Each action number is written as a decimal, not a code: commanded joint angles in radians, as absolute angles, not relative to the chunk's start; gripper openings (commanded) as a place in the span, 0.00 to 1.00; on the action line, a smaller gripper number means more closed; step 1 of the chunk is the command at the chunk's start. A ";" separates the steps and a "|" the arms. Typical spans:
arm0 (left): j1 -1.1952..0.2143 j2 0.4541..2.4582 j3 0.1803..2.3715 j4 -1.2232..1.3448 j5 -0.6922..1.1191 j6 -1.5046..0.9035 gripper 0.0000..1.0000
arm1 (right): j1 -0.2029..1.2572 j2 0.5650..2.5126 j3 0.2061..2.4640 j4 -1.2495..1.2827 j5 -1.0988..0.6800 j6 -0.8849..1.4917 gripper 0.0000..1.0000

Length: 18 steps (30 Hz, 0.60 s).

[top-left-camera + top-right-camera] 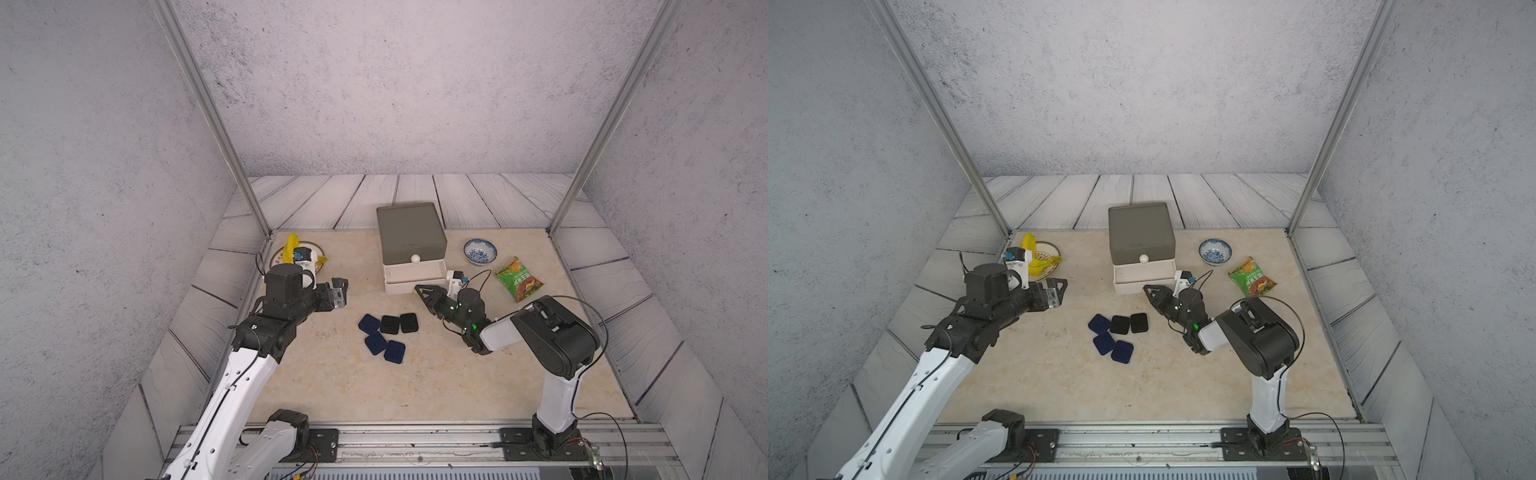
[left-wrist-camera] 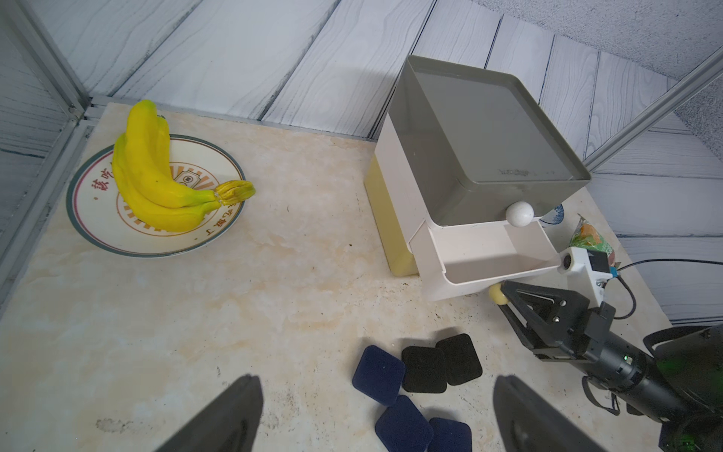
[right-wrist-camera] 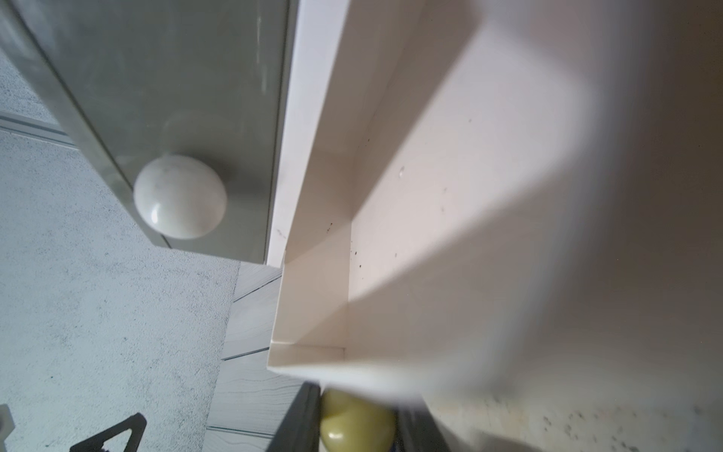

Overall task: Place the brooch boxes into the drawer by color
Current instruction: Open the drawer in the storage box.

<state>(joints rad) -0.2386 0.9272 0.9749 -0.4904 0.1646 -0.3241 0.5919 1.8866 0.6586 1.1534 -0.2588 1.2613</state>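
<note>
Three dark blue brooch boxes point(image 1: 369, 323) point(image 1: 375, 343) point(image 1: 394, 351) and two black ones point(image 1: 390, 324) point(image 1: 408, 322) lie flat in a cluster on the table. Behind them stands the drawer cabinet point(image 1: 411, 226) with its grey top tier closed. Its white middle drawer point(image 2: 504, 270) is pulled out and nothing shows inside. My right gripper point(image 1: 417, 288) reaches to that drawer's front, shut on its yellow ball knob point(image 3: 356, 422). My left gripper point(image 1: 340, 291) hovers open, up and to the left of the boxes, holding nothing.
A plate point(image 1: 320, 251) with bananas point(image 2: 156, 172) sits at the back left. Right of the cabinet stand a blue-patterned bowl point(image 1: 480, 251) and a green snack packet point(image 1: 518, 279). Metal frame posts point(image 1: 266, 224) rise at the table's back corners.
</note>
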 commanded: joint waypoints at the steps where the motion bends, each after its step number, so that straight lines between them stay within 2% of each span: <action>1: -0.242 0.905 0.986 -0.504 0.183 -0.339 0.98 | 0.618 1.843 0.612 1.177 -0.290 1.245 0.25; 13: -0.243 0.882 0.985 -0.525 0.184 -0.356 0.98 | 0.649 1.792 0.509 1.208 -0.256 1.247 0.28; 18: -0.244 0.883 0.974 -0.538 0.174 -0.356 0.98 | 0.650 1.759 0.500 1.172 -0.252 1.223 0.50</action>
<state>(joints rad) -0.2386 0.8909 0.9749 -0.5251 0.1799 -0.3485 0.6365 1.8015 0.5125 1.1992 -0.2321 1.2545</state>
